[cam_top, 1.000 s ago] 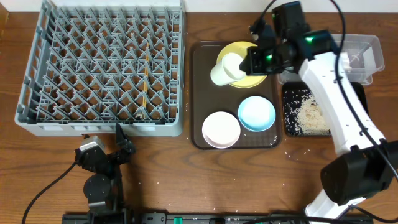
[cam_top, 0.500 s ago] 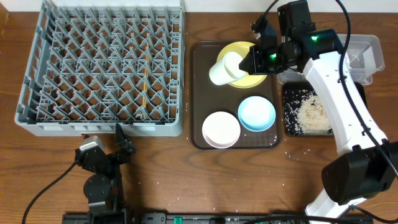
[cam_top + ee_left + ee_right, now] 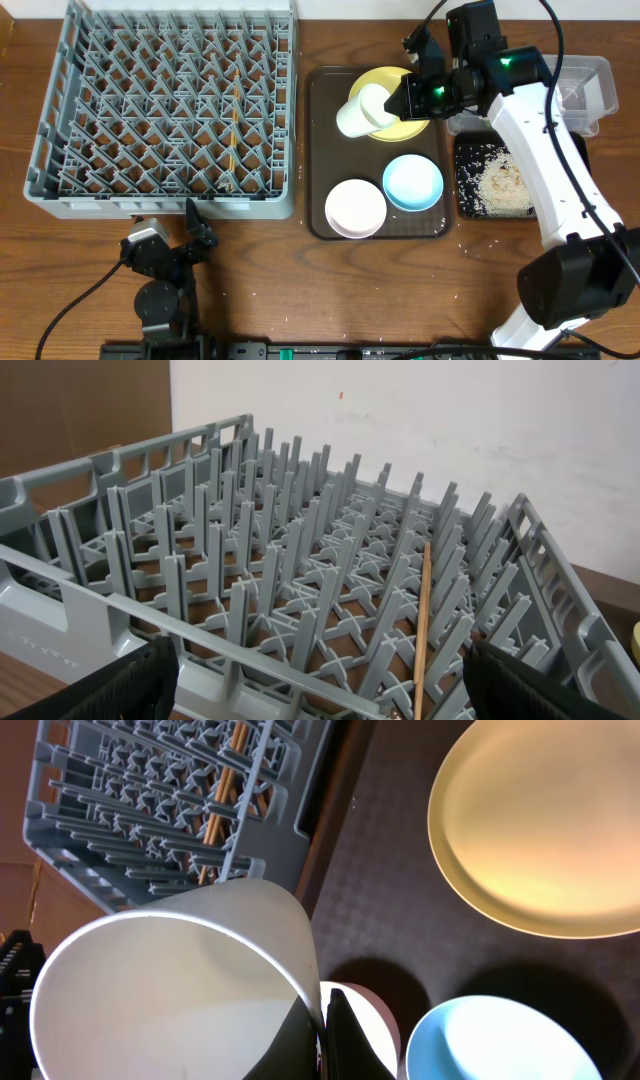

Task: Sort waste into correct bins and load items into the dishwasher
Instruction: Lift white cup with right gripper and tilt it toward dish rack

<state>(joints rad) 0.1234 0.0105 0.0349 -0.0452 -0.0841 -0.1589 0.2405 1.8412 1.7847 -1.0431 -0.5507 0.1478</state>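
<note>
My right gripper [image 3: 392, 103] is shut on the rim of the small white cup [image 3: 362, 110] and holds it tipped above the yellow plate [image 3: 400, 128] on the brown tray. In the right wrist view the cup [image 3: 170, 985] fills the lower left, with my fingers [image 3: 322, 1035] pinching its wall. The yellow plate [image 3: 545, 820], the light blue bowl [image 3: 413, 183] and the white bowl [image 3: 355, 208] lie on the tray. The grey dish rack [image 3: 165, 105] is at the left. My left gripper [image 3: 195, 228] is open, parked in front of the rack [image 3: 300, 590]. Rice scraps [image 3: 497, 185] lie in the black tray [image 3: 465, 205]. The snack wrapper is not visible.
The brown serving tray [image 3: 318, 150] sits between the rack and the bins. The clear tub [image 3: 590, 90] stands at the back right, partly under my right arm. A wooden chopstick [image 3: 423, 625] stands among the rack's pegs.
My right gripper with the cup shifted slightly back and left a second ago, then held still. The left arm has not moved.
</note>
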